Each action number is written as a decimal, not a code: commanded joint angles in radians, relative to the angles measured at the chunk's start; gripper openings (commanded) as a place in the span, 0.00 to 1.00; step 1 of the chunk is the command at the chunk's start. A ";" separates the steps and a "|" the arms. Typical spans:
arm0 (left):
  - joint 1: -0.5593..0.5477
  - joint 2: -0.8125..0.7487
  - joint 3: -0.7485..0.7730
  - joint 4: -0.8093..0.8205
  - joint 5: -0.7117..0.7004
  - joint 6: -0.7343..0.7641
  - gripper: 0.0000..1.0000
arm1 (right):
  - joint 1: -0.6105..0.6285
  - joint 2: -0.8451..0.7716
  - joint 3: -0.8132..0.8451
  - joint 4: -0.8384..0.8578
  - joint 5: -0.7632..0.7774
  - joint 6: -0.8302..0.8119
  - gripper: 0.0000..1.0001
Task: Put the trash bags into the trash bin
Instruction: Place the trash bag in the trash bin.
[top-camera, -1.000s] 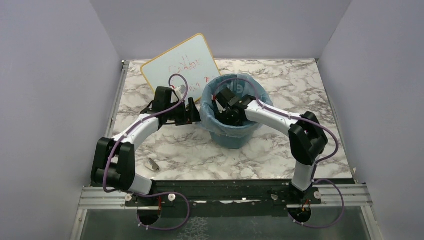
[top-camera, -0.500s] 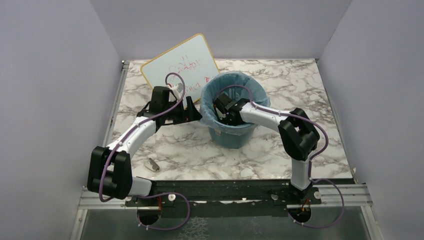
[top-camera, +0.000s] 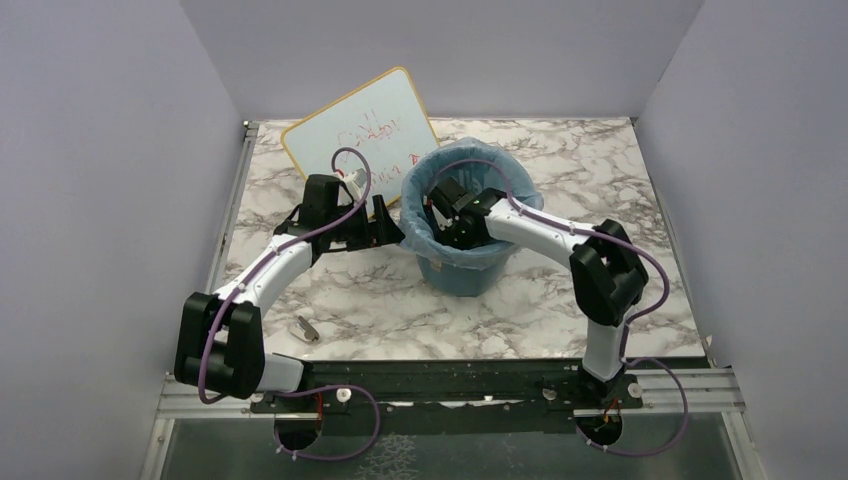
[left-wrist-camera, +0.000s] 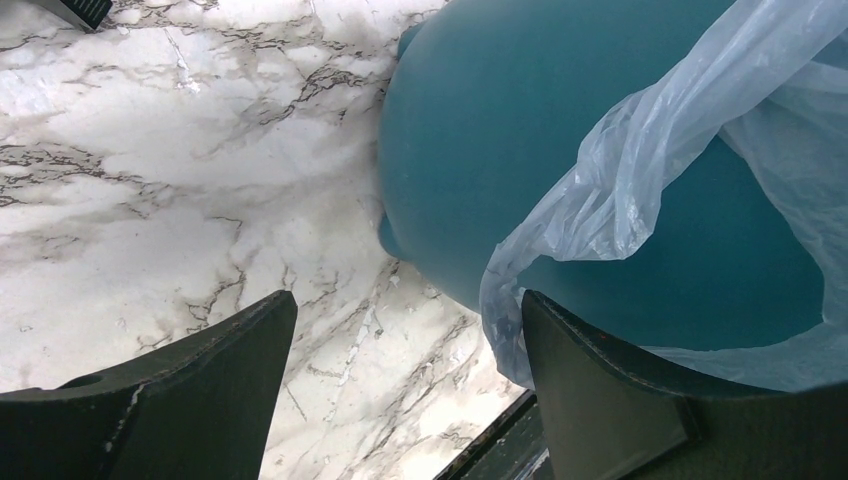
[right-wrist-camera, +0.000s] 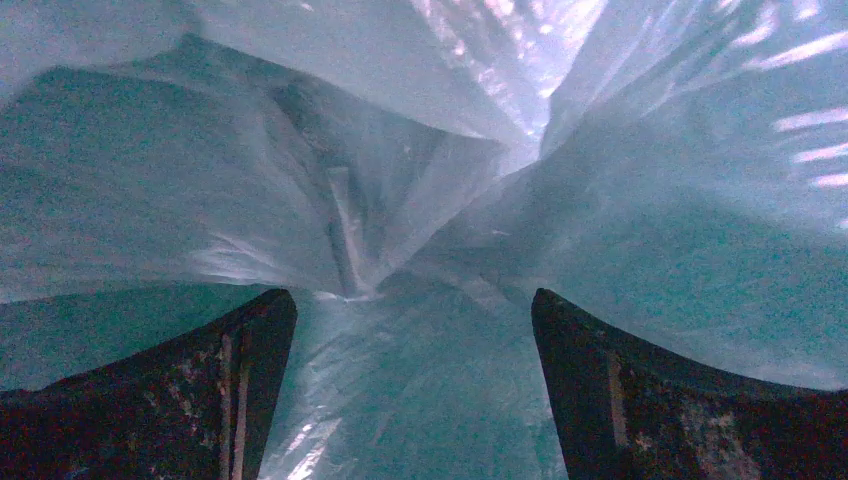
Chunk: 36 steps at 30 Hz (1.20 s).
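Note:
The teal trash bin (top-camera: 470, 275) stands upright mid-table. The pale-blue trash bag (top-camera: 425, 243) lines it, its edge folded over the rim and hanging down the outside. In the left wrist view the bin wall (left-wrist-camera: 520, 130) fills the upper right, with the bag's loose edge (left-wrist-camera: 590, 215) draped beside my right finger. My left gripper (top-camera: 385, 215) is open and empty just left of the bin, low against its side (left-wrist-camera: 405, 320). My right gripper (top-camera: 440, 215) is open, reaching down inside the bin; its view shows only crinkled bag film (right-wrist-camera: 400, 180) ahead of the gripper (right-wrist-camera: 412, 320).
A whiteboard (top-camera: 362, 135) with red writing leans behind the bin at the back left. A small grey object (top-camera: 307, 328) lies on the marble table (top-camera: 360, 300) near the left arm's base. Purple walls enclose three sides.
The left arm swung its elbow slightly left and kept its gripper close to the bin's side. The right gripper shifted slightly inside the bin. The bin sits slightly left of where it was.

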 joint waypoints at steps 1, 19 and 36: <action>-0.001 -0.004 -0.005 0.006 0.028 0.014 0.84 | 0.005 -0.053 0.006 -0.001 0.008 0.015 0.94; -0.001 0.013 0.031 -0.009 0.031 0.027 0.84 | 0.004 0.070 0.007 -0.032 0.023 0.013 0.94; -0.001 0.017 0.066 -0.041 0.015 0.038 0.83 | 0.004 -0.157 0.091 -0.012 0.006 0.013 0.95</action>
